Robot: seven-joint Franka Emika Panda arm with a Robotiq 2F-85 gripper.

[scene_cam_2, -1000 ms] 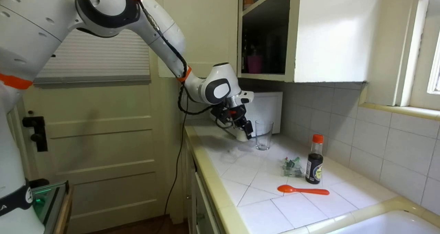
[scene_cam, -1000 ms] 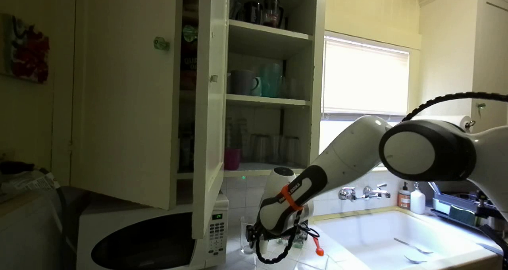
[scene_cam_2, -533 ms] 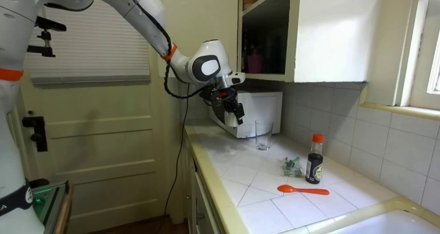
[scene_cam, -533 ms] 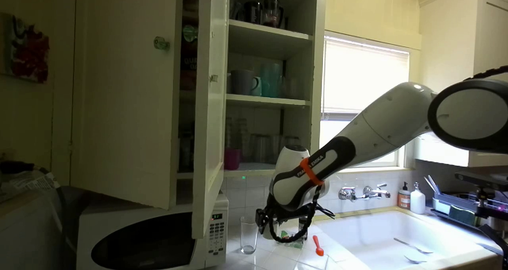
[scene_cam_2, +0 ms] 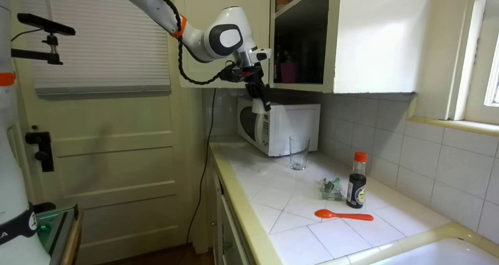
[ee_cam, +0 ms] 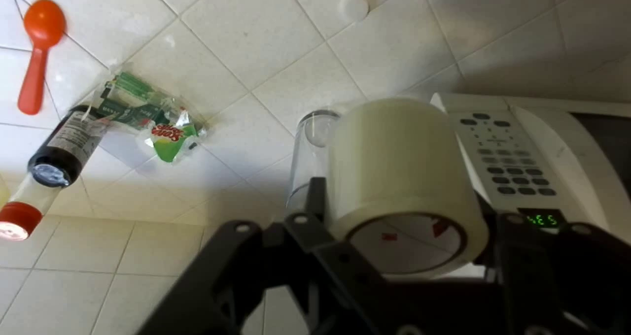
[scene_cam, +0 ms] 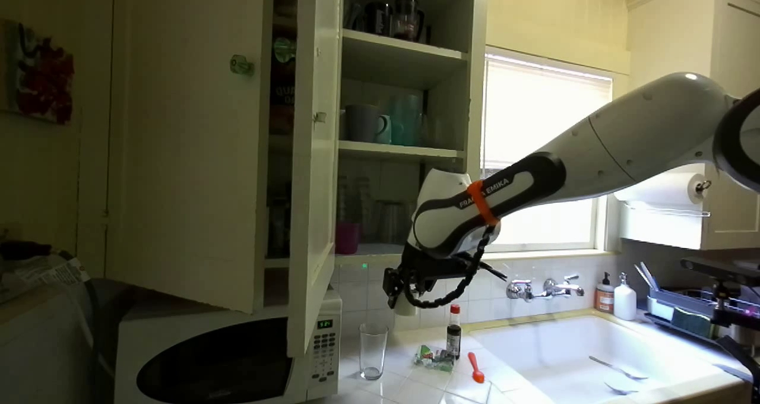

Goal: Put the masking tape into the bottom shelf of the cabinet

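Note:
The masking tape [ee_cam: 402,152] is a wide, pale cream roll seen from its open end in the wrist view. My gripper [ee_cam: 402,212] is shut on it, with one finger on each side. In both exterior views the tape [scene_cam: 407,306] [scene_cam_2: 258,106] hangs from the gripper above the counter. The cabinet [scene_cam: 475,83] is cream-white and its door [scene_cam: 312,172] stands open. The bottom shelf [scene_cam: 380,251] holds glasses and a magenta cup. It lies higher than the tape, behind the arm. In an exterior view the bottom shelf edge [scene_cam_2: 298,87] is right of the gripper.
A clear glass [scene_cam_2: 299,152] stands by the white microwave [scene_cam_2: 292,128]. A dark sauce bottle [scene_cam_2: 356,181], crumpled green plastic packaging [scene_cam_2: 331,189] and an orange spoon [scene_cam_2: 343,215] lie or stand on the counter. The sink [scene_cam: 570,350] is at the right.
The arm has risen and drawn back, lifting the tape from close to the countertop to well above it. The glass, bottle and spoon have not moved.

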